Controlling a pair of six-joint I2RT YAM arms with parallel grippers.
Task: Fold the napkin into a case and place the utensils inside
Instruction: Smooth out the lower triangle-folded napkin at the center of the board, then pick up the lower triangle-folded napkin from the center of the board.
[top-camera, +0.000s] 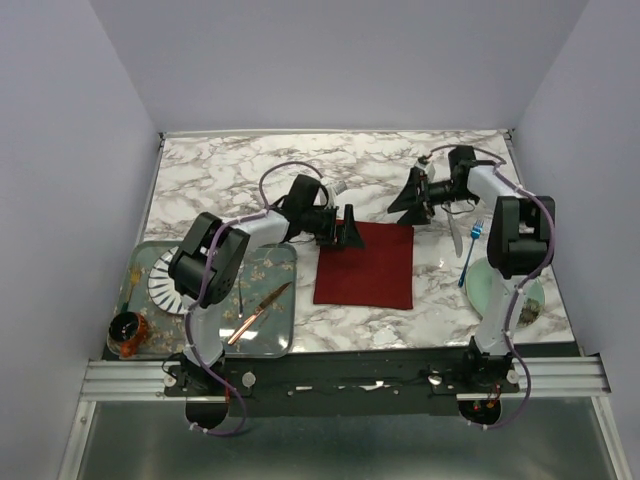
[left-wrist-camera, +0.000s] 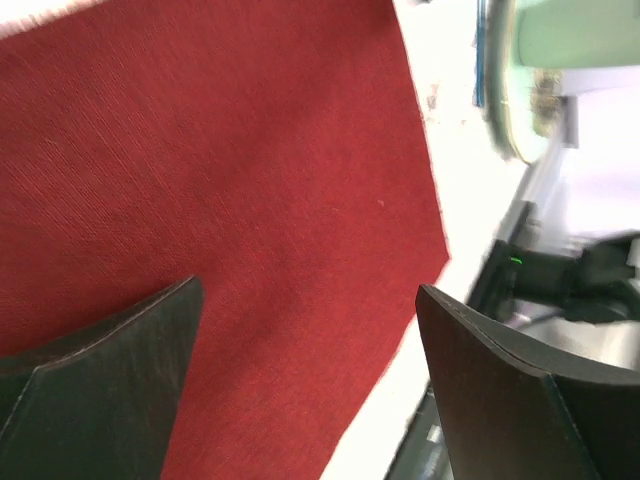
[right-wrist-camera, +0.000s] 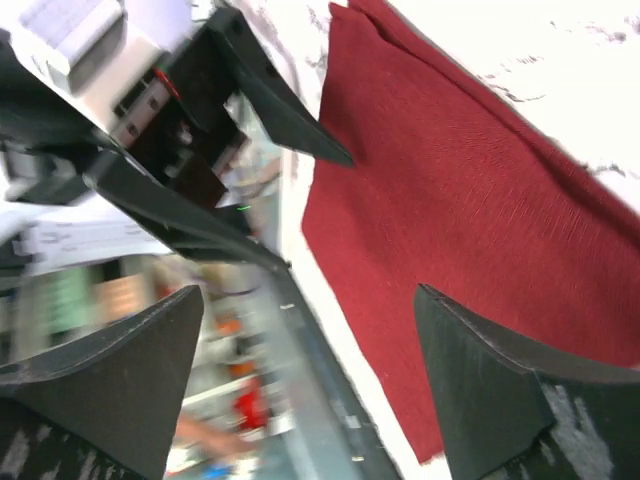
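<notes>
The dark red napkin (top-camera: 365, 265) lies spread flat on the marble table as a near-square sheet; no case shows. My left gripper (top-camera: 340, 236) hovers open over its far left corner, and cloth (left-wrist-camera: 220, 180) fills the space between the fingers (left-wrist-camera: 120, 370). My right gripper (top-camera: 412, 205) hangs open just beyond the far right corner, looking down on the napkin (right-wrist-camera: 470, 210) and the left arm's fingers (right-wrist-camera: 285, 115). The utensils lie to the right of the cloth: a blue-handled fork (top-camera: 469, 252) and a pale silvery utensil (top-camera: 454, 236).
A pale green plate (top-camera: 490, 285) sits at the right near the fork. At the left, a tray (top-camera: 280, 262) holds a white ribbed plate (top-camera: 163, 282) and a copper knife (top-camera: 258, 312). A small dark cup (top-camera: 127, 333) stands at its near corner.
</notes>
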